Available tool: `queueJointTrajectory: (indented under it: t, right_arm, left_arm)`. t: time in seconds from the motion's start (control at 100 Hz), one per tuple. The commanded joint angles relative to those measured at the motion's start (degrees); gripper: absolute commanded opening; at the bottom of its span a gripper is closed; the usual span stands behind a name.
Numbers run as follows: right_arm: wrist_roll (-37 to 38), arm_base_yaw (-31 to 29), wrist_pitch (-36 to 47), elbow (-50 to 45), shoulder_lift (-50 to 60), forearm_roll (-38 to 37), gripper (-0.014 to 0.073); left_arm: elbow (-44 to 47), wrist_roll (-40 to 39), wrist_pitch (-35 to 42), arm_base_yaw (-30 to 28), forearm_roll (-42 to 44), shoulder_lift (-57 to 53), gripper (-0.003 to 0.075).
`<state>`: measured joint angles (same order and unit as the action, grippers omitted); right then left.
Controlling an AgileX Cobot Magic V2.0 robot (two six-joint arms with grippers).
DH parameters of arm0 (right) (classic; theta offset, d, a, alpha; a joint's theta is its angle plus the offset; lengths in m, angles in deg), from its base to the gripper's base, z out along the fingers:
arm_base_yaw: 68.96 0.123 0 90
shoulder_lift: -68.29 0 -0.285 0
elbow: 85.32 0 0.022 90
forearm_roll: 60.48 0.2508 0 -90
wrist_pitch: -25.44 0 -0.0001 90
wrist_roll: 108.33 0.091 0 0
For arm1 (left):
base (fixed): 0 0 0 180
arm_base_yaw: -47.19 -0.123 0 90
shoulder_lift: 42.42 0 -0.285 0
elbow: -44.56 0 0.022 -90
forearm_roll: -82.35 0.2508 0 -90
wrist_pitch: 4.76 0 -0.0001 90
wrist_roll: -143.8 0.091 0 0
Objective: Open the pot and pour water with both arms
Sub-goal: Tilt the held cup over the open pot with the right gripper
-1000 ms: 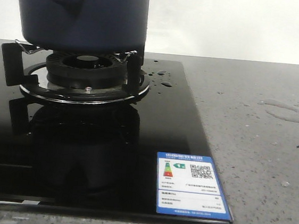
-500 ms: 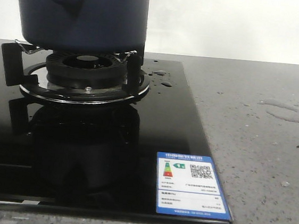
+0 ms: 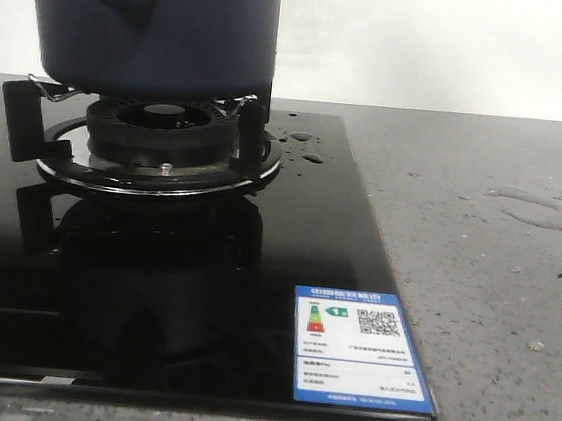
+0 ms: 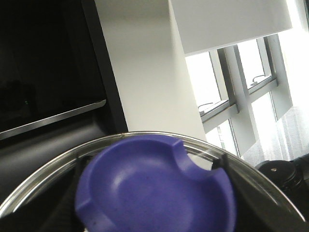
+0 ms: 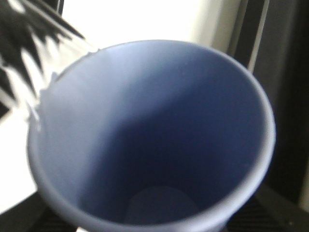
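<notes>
Pot (image 3: 160,22) sat upper left on burner (image 3: 158,132). Cup (image 5: 149,140) apparently held, tilted; spill risk onto wet counter (image 3: 513,295). Gripper openings: cannot tell.

Both hands loaded, seen only from their own wrist cameras.

The left hand (image 4: 152,193) is closed around the blue knob (image 4: 154,188) of a lid (image 4: 43,181), with a dark finger (image 4: 224,162) showing at each side of the knob, and the wrist is angled upward. The right hand (image 5: 154,217) grips a light blue cup (image 5: 159,121) close under its camera. Only blurred dark parts of it show at the lower corners, so the finger contact itself is hidden.
</notes>
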<state>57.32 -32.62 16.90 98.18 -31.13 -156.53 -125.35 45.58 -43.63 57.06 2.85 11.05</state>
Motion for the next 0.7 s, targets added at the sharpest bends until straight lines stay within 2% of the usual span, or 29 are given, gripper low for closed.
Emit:
queueJointTrajectory:
  t: [0.0,0.33,0.4,0.53,0.69]
  right_arm:
    - [-0.1,0.2,0.3,2.6,2.7,-8.7,0.0185]
    - [0.1,0.2,1.2,6.2,2.7,-9.0,0.0185]
    - [4.4,0.2,0.8,6.2,2.7,-3.9,0.0185]
    - [19.7,0.2,-3.0,6.2,2.7,11.3,0.0185]
    - [27.7,1.4,-16.8,6.2,3.8,22.6,0.0185]
  left_arm:
    - [-1.6,-0.3,2.5,0.3,-4.2,-0.3,0.0261]
    - [-1.6,-0.3,2.4,0.3,-4.1,-0.3,0.0261]
    - [-1.6,-0.3,2.4,0.3,-4.1,-0.3,0.0261]
    - [-1.6,-0.3,2.3,0.3,-4.1,-0.3,0.0261]
    - [-1.5,-0.3,2.3,0.3,-4.1,-0.3,0.0261]
